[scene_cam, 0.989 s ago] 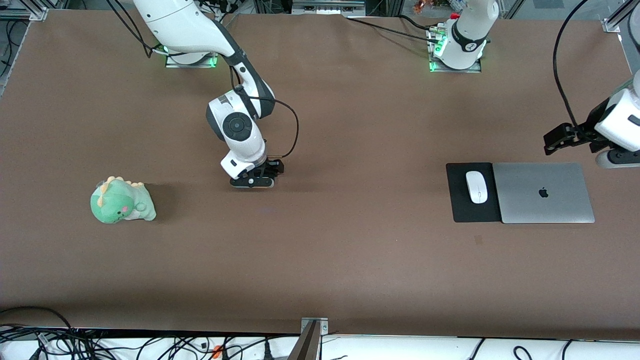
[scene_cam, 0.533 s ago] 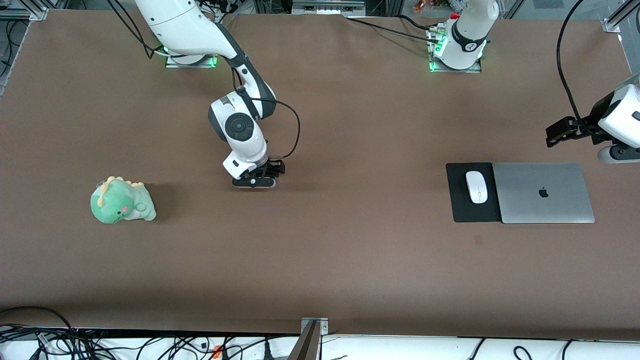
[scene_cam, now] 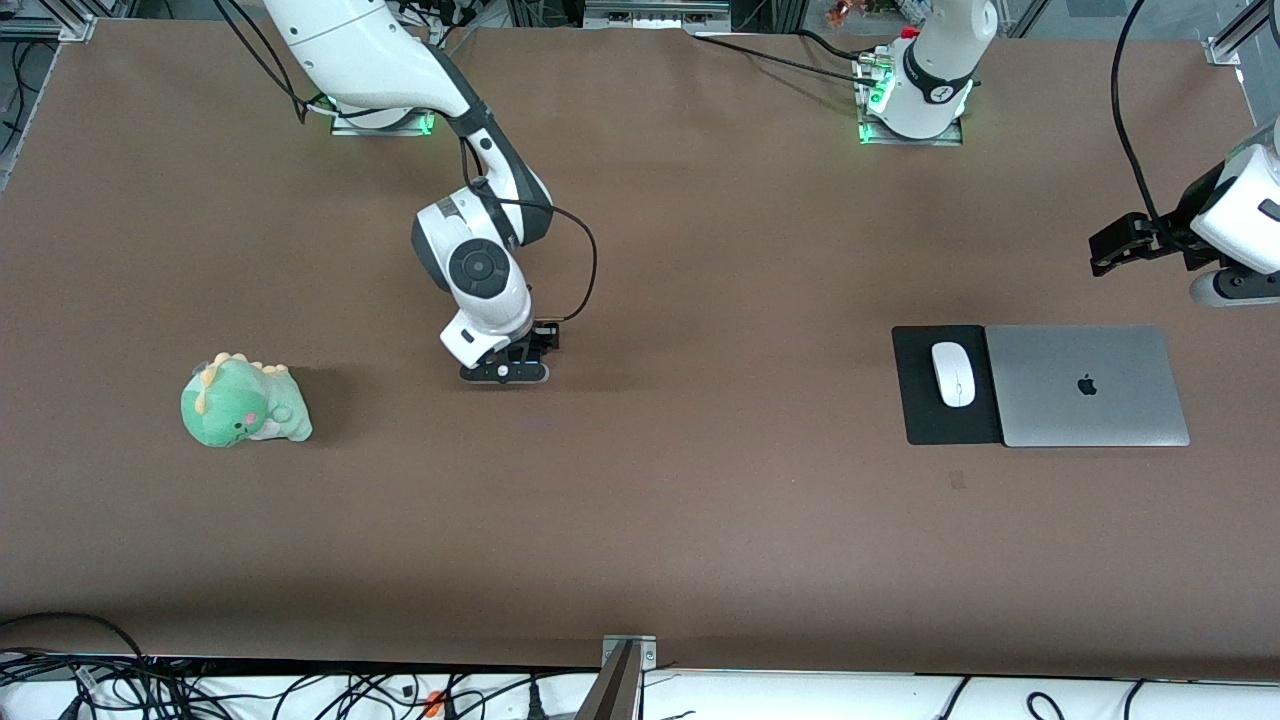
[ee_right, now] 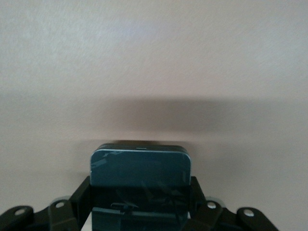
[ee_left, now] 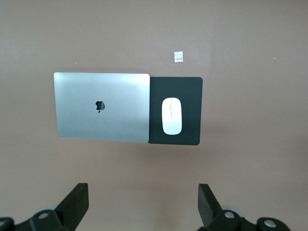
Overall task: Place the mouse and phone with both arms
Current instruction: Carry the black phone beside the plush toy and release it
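Brown tabletop point(scene_cam: 700, 520), wide. Mouse point(scene_cam: 953, 374) done: sits on the mouse pad point(scene_cam: 920, 420) beside the closed laptop point(scene_cam: 1085, 385), toward the left arm's end. Left gripper point(ee_left: 142, 204) hangs fingers spread, at roughly 1 o'clock from the laptop. Right gripper point(scene_cam: 505, 368) pinches the phone point(ee_right: 140, 168) low over mid-table; placing remains. Plush dinosaur point(scene_cam: 243, 402) at its 9 o'clock.

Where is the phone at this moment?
The phone is held in the right pincer, low over the bare table near its middle, between the plush dinosaur and the mouse pad.
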